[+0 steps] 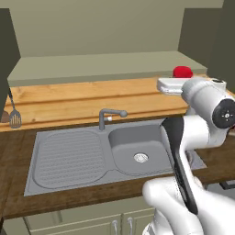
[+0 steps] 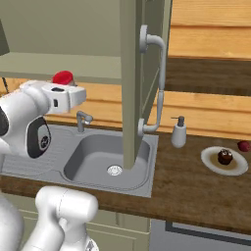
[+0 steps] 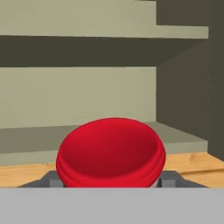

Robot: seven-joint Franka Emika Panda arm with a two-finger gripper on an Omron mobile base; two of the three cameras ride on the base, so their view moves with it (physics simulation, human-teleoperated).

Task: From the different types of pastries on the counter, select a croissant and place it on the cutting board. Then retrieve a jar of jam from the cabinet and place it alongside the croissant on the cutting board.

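Jam jar, red-lidded (image 3: 111,151), sits clamped between the tool's (image 3: 109,183) fingers, lid facing the hand camera; it is held in the air in front of the cabinet shelf, apparently for carrying from the open cabinet to the cutting board.

Left base view looks forward and down from behind the arm's left shoulder, over the sink (image 1: 92,153) and tap (image 1: 109,117) toward the open cabinet shelf (image 1: 101,66). Right base view takes the same sink (image 2: 105,159) from the other side, with the cabinet door (image 2: 139,73) hanging close in front. Hand view sits right up against a red lid (image 3: 111,151), facing level into the shelves (image 3: 87,30).
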